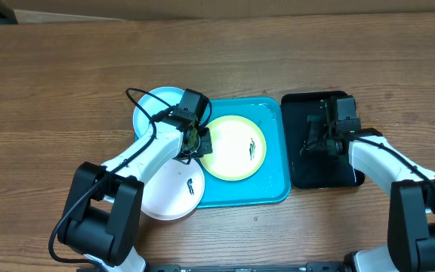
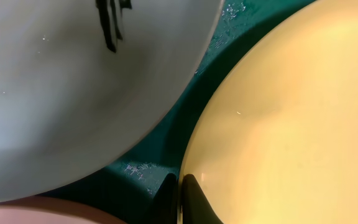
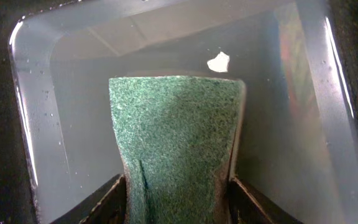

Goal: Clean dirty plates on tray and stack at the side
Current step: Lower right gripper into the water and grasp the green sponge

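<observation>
The yellow-green plate (image 1: 234, 151) lies on the turquoise tray (image 1: 272, 119) and has a small dark smear. My left gripper (image 1: 197, 140) is shut on its left rim; the left wrist view shows the fingers (image 2: 180, 200) pinching the edge of the plate (image 2: 291, 118). The pale blue plate (image 1: 155, 107) lies at the tray's upper left, its dark smear showing in the left wrist view (image 2: 73, 81). The white plate (image 1: 171, 198) overlaps the tray's lower left corner. My right gripper (image 1: 317, 140) is shut on the dark green sponge (image 3: 176, 137).
A glossy black tray (image 1: 302, 172) holding water stands right of the turquoise tray; the sponge hangs over its wet floor (image 3: 73, 99). A small white scrap (image 3: 218, 61) floats there. Bare wooden table lies all around.
</observation>
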{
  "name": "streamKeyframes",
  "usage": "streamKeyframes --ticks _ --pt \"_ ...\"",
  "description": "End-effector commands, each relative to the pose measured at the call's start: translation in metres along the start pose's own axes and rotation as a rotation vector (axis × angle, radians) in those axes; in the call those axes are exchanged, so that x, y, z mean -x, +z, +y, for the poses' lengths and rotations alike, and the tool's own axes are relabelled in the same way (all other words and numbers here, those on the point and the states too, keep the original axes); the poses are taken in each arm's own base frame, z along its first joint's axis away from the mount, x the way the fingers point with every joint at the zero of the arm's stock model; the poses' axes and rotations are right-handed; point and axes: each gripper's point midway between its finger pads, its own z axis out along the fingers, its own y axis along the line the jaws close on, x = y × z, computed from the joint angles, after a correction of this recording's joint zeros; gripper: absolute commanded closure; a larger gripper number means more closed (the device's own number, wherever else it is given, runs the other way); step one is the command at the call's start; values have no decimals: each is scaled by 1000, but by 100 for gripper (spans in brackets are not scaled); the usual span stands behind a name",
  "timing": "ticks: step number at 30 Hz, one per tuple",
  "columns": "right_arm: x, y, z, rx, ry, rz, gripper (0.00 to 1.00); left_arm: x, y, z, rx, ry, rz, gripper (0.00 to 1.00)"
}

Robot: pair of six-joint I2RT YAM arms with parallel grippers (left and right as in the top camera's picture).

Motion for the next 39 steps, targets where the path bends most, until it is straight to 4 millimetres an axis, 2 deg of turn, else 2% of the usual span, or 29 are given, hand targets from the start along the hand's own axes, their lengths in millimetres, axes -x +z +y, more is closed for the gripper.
streamKeyframes --ticks 1,17,22,29,33,39 --pt "12 -6 1 -5 -5 -38 45 8 -1 2 16 1 -22 96" --pt "22 -10 4 1 -5 -59 44 8 -2 1 13 1 -23 95" --pt "28 -12 6 6 -5 -74 39 8 -2 1 13 1 -22 95" --pt "30 -14 6 4 -5 -68 40 8 -2 1 13 1 -22 95" --pt "30 -14 6 4 -5 -68 44 8 -2 1 13 1 -22 94" --pt "22 -11 1 -22 -5 -39 45 8 -2 1 13 1 -22 94"
